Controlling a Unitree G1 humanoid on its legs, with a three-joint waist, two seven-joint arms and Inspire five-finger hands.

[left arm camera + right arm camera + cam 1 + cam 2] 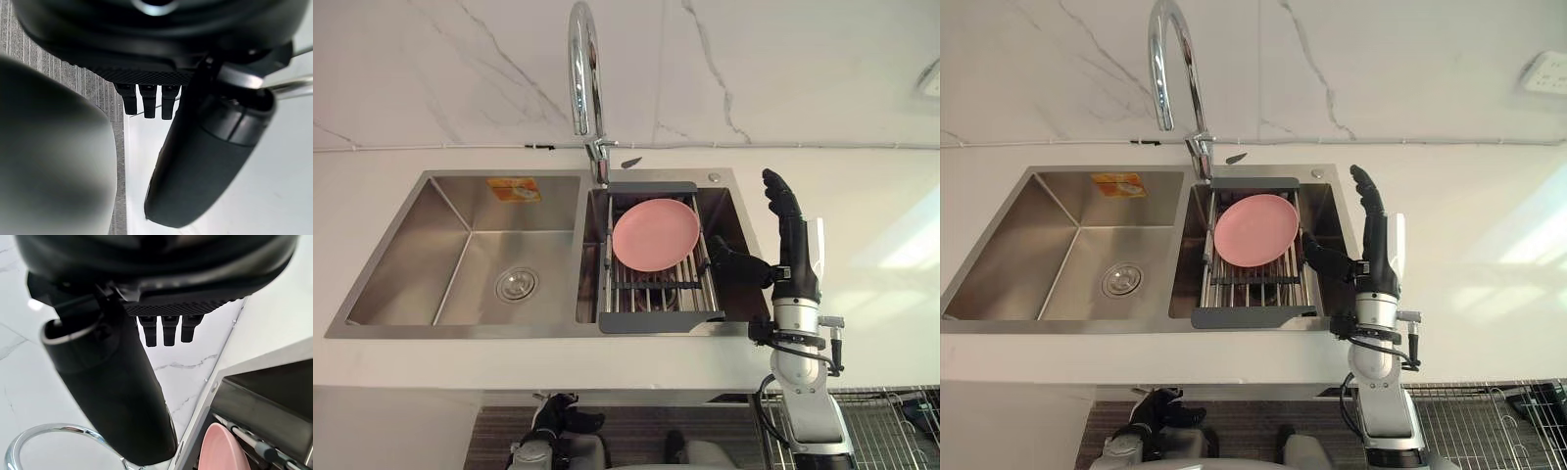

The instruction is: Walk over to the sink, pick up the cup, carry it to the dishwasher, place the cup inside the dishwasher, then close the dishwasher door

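The pale shape (818, 245) just right of the sink (460, 255) is the white back shell of my right hand (795, 255). That hand is raised over the sink's right rim, open, with straight fingers pointing at the wall and the thumb spread toward the drain rack. In the right wrist view the thumb (112, 382) stands apart from the fingers with nothing between them. My left hand (553, 416) hangs low below the counter edge, fingers relaxed and holding nothing.
A pink plate (655, 234) lies on a grey drain rack (661, 318) across the right basin. A chrome tap (582, 78) arches over the divider. A wire dishwasher rack (891, 421) shows below the counter at lower right. The wall is marble.
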